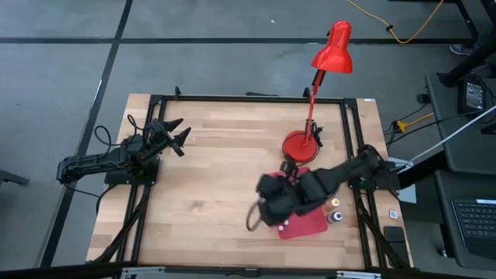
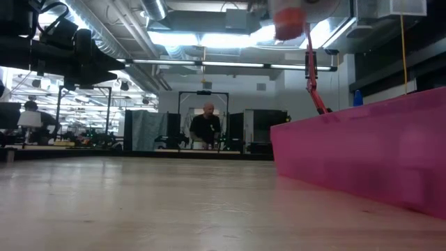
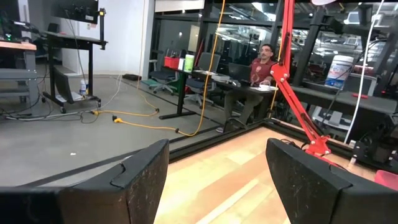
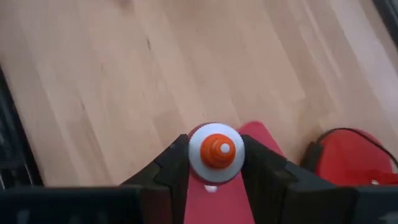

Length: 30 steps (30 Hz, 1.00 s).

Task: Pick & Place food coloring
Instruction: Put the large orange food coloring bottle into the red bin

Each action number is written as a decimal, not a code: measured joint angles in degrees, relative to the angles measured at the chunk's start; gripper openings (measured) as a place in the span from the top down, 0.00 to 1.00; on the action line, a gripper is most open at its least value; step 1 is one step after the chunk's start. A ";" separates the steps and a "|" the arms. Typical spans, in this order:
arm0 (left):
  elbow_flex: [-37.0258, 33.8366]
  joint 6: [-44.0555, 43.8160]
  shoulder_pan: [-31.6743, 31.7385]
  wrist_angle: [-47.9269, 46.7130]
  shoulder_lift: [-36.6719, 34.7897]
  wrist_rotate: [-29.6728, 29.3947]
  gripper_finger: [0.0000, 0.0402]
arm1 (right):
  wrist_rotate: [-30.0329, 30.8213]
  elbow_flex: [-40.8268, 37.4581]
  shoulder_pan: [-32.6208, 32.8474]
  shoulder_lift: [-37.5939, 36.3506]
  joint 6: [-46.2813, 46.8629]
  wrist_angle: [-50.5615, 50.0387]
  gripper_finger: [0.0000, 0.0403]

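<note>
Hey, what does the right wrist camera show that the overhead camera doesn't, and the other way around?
Only the right wrist view shows the right gripper closed on a small bottle with an orange cap, held well above the red mat.

Only the overhead view shows the left gripper, open and idle at the table's left, the red lamp, and two more small bottles beside the mat; there the right arm hides the held bottle.

Both show the wooden table, the red mat and the lamp's round base.

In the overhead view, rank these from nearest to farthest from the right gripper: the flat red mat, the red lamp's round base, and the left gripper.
1. Flat red mat: directly beneath the right gripper.
2. Red lamp's round base: beyond the mat, toward the table's far edge.
3. Left gripper: across the table, at the left side.
</note>
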 joint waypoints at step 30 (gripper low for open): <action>-0.01 0.00 0.00 -0.02 0.00 0.00 0.34 | 1.33 -77.06 11.48 -48.85 -6.66 33.66 0.68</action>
